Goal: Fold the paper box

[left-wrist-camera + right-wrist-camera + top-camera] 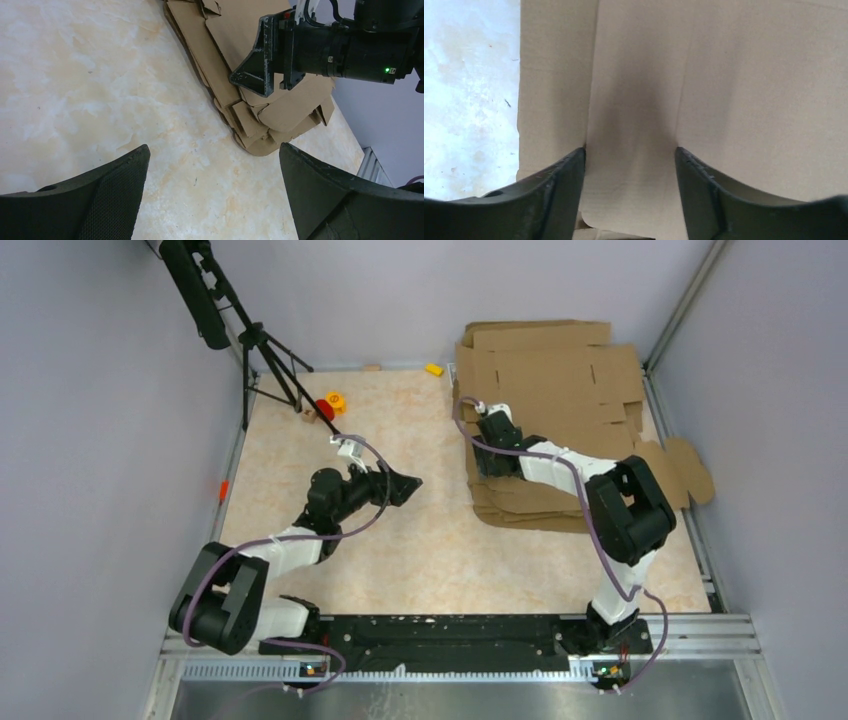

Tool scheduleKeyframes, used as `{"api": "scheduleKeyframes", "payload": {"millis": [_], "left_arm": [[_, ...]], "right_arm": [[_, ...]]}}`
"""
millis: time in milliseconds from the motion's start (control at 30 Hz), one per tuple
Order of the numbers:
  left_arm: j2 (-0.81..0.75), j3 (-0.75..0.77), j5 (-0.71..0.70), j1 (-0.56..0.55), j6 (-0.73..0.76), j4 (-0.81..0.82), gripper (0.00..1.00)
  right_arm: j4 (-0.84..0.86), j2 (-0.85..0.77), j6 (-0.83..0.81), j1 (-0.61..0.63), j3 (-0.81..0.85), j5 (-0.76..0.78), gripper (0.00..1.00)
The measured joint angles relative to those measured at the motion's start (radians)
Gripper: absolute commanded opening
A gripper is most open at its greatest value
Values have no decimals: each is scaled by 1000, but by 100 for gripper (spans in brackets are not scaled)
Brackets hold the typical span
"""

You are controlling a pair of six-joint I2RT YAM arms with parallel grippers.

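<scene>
Paper box (560,375): lying flat and unfolded atop the cardboard stack (525,510), near the desk's (75,75) far right corner.
Right gripper (630,149): hanging over the box's left part, jaws parted.
Left gripper (214,146): hovering spread wide over mid-desk.

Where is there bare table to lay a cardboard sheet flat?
Bare marbled beige tabletop lies between the left gripper and the black base rail, and left of the brown cardboard stack. Crowded: that stack, the black tripod corner.
</scene>
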Motion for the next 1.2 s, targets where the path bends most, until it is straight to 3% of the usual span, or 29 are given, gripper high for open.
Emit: {"api": "scheduleKeyframes", "payload": {"millis": [267, 433, 467, 500, 533, 567, 633, 767, 1000, 1200], "left_arm": [[15, 1, 2, 0, 0, -1, 99], [16, 5, 4, 0, 0, -2, 99], [16, 6, 4, 0, 0, -2, 99], [16, 7, 4, 0, 0, -2, 99], [16, 8, 4, 0, 0, -2, 99], [16, 8, 5, 0, 0, -2, 99], [17, 10, 8, 0, 0, -2, 99], [25, 13, 11, 0, 0, -3, 99], [31, 14, 16, 0, 0, -4, 99], [31, 14, 18, 0, 0, -6, 99]], "right_arm": [[14, -52, 0, 13, -24, 45, 13], [10, -145, -3, 12, -50, 121, 11], [10, -158, -3, 12, -50, 132, 13], [10, -170, -3, 12, -50, 142, 23], [10, -179, -3, 12, -50, 151, 46], [11, -186, -6, 12, -50, 156, 62], [16, -192, -8, 12, -52, 153, 72], [0, -167, -29, 12, -38, 129, 76], [-30, 18, -30, 13, 96, 161, 77], [-68, 137, -39, 19, 197, 277, 68]]}}
